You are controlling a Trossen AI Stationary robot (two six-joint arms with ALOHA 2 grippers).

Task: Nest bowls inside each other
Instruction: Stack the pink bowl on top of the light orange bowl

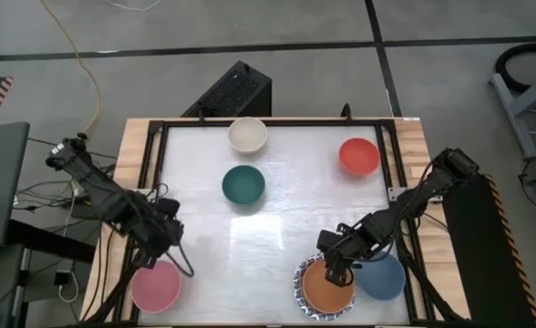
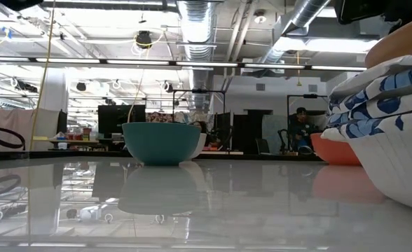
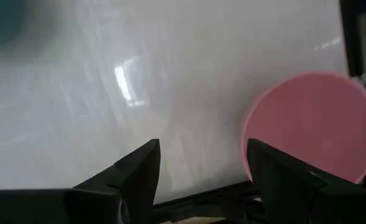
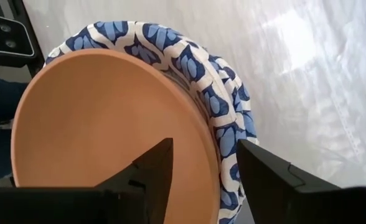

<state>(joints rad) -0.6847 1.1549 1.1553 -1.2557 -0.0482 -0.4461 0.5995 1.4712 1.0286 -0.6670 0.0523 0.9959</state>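
An orange bowl (image 1: 325, 287) sits nested in a stack of blue-and-white patterned bowls (image 4: 223, 106) at the near right. My right gripper (image 4: 205, 165) is open over that stack's rim, one finger above the orange inside and one outside the patterned wall. A blue bowl (image 1: 382, 278) stands just right of the stack. My left gripper (image 3: 201, 165) hangs open above bare table, beside a pink bowl (image 3: 314, 127) at the near left. Cream (image 1: 247, 135), dark green (image 1: 243, 185) and red (image 1: 359, 156) bowls stand apart on the far half.
A black frame (image 1: 159, 137) edges the white table top. Free room lies in the middle, between the green bowl and the near edge. In the low view the patterned stack (image 2: 395, 133) fills the right side, and the green bowl (image 2: 162, 142) stands at centre.
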